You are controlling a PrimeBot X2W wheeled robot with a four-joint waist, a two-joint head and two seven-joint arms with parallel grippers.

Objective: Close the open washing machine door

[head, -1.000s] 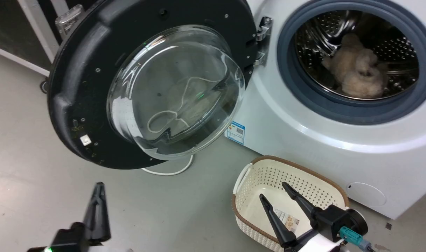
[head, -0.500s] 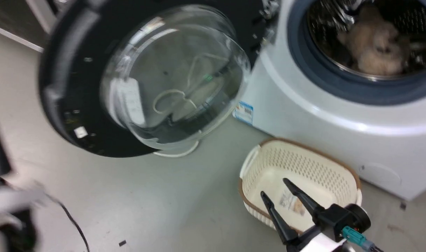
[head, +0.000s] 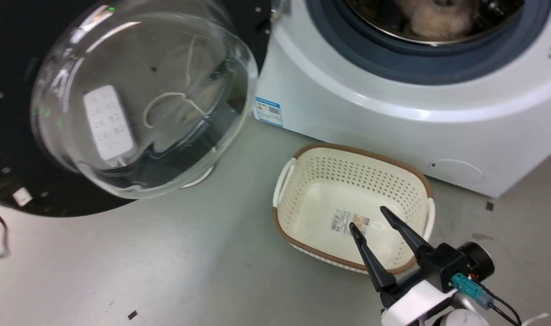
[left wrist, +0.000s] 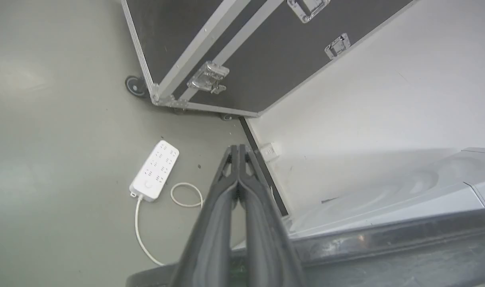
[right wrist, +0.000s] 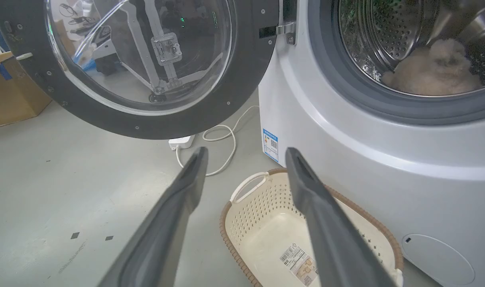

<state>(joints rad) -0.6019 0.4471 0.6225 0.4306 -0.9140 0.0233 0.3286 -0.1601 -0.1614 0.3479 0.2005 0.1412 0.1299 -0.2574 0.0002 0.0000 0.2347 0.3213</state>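
**The washing machine door (head: 135, 99) hangs open**

Round, black-rimmed, with a bulging clear glass bowl, it stands left of the white washer (head: 370, 117), whose blue sticker (head: 268, 111) is unreadable. The left end effector (left wrist: 238, 148) is clenched empty; the right end effector (head: 368, 217) is spread over a perforated cream basket (head: 329, 176).
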